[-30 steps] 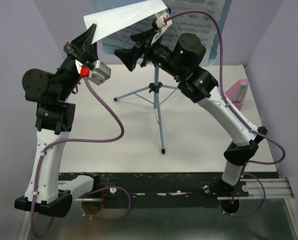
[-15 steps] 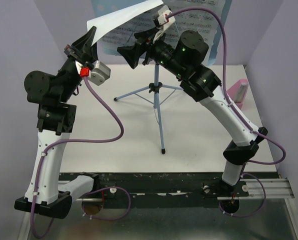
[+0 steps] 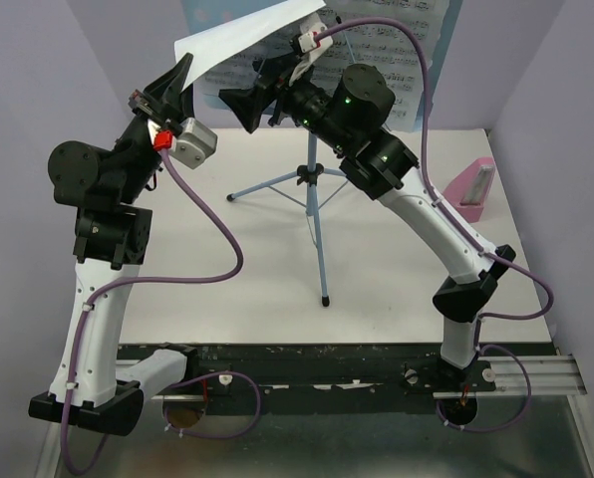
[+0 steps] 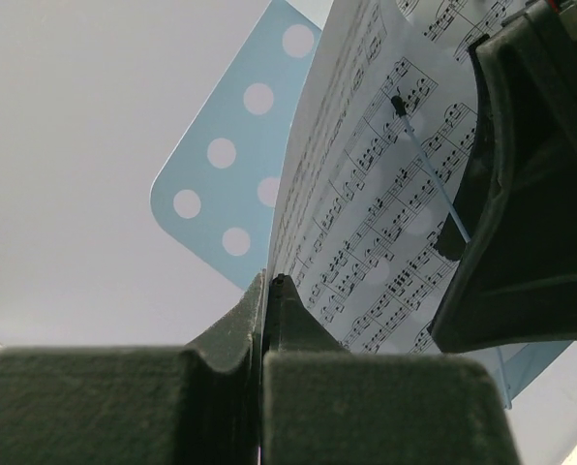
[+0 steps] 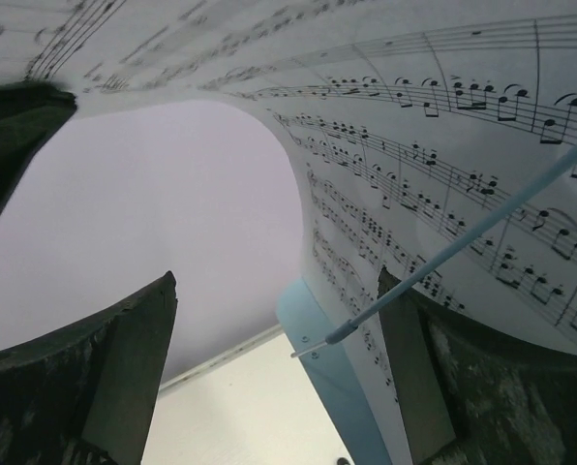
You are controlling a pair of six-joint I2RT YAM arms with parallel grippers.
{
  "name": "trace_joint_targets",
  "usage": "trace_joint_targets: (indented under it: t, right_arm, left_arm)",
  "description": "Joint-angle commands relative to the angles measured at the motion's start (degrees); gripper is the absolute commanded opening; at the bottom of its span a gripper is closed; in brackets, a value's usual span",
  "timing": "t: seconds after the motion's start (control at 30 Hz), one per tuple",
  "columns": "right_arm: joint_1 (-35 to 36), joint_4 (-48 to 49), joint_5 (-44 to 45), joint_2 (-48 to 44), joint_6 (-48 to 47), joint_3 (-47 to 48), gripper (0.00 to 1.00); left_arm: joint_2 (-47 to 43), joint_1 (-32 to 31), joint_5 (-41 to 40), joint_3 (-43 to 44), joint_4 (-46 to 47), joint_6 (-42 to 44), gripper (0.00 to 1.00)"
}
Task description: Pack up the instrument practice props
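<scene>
Here, the thin sheet-music page (image 4: 366, 194) curls beside the round-holed desk (image 4: 226, 199).

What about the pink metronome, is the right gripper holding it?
No, the pink metronome stands on the table, while the open right gripper is up beside the sheet music.

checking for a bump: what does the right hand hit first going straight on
Likely the lifted sheet-music page curving above the right hand, though depth is unclear; it may pass beneath.
</scene>
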Motion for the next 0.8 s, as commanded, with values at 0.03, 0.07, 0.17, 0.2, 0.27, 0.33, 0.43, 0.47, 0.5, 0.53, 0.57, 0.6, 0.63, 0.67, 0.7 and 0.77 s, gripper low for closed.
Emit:
trace_joint_targets:
  t: [0.03, 0.07, 0.17, 0.2, 0.27, 0.33, 0.43, 0.47, 0.5, 0.53, 0.57, 0.6, 0.63, 0.67, 0.7, 0.77]
  right_arm:
    - [0.6, 7.0, -9.4, -2.5, -2.5, -5.3, 0.92]
    - [0.6, 9.7, -11.3, -3.6, -3.9, -7.3, 0.92]
    - [0.6, 18.1, -15.7, -6.9, -6.8, -15.3, 0.92]
    - [0.5, 19.3, -16.9, -7.6, -7.9, -16.5, 0.92]
    - [0.6, 19.9, -17.6, -8.0, -8.9, -16.7, 0.92]
    - [0.5, 19.8, -16.4, -7.9, -8.9, -16.7, 0.93]
    - [0.6, 19.3, -14.2, -8.0, -9.5, -16.8, 0.94]
    - [0.6, 19.1, -13.6, -8.0, -9.8, -16.8, 0.94]
    - [0.6, 18.9, -12.9, -8.1, -10.5, -16.9, 0.94]
    - [0.5, 18.9, -12.4, -8.3, -11.0, -16.9, 0.95]
    - [0.5, 18.8, -12.0, -8.5, -11.6, -17.1, 0.95]
    - [0.6, 18.8, -12.0, -8.6, -12.2, -17.3, 0.95]
    - [0.6, 18.8, -12.1, -8.8, -13.1, -17.6, 0.95]
    - [0.6, 18.8, -12.4, -9.1, -14.0, -17.8, 0.96]
    - [0.5, 18.8, -12.8, -9.4, -14.8, -18.3, 0.96]
    - [0.6, 18.6, -13.9, -10.3, -16.7, -19.6, 0.96]
  left_arm:
    - [-0.6, 0.3, -2.5, 1.6, 2.4, -2.1, 0.00]
    - [-0.4, 0.3, -3.3, 1.8, 3.1, -2.1, 0.00]
    - [0.2, 0.5, -5.5, 2.8, 4.6, -1.4, 0.00]
    - [0.6, 0.6, -6.2, 3.4, 5.2, -1.4, 0.00]
    - [1.3, 0.8, -7.3, 4.5, 6.1, -1.3, 0.00]
    - [2.2, 1.0, -8.1, 6.1, 7.2, -0.6, 0.00]
    - [4.2, 1.6, -9.5, 10.9, 8.0, 0.3, 0.00]
    - [5.3, 1.8, -10.1, 13.3, 8.0, 0.8, 0.00]
    - [6.4, 1.8, -10.6, 15.9, 7.7, 1.5, 0.00]
    - [7.4, 1.9, -11.0, 18.2, 7.5, 2.6, 0.00]
    - [8.4, 2.0, -11.2, 20.8, 7.5, 3.5, 0.00]
    - [9.7, 2.1, -11.7, 22.9, 7.5, 4.5, 0.00]
    - [10.8, 2.2, -11.8, 25.4, 7.3, 5.5, 0.00]
    - [11.7, 2.3, -12.1, 27.2, 7.4, 7.0, 0.00]
    - [12.7, 2.3, -12.2, 29.6, 7.4, 8.3, 0.00]
    - [14.3, 2.4, -12.9, 32.7, 7.4, 12.6, 0.00]
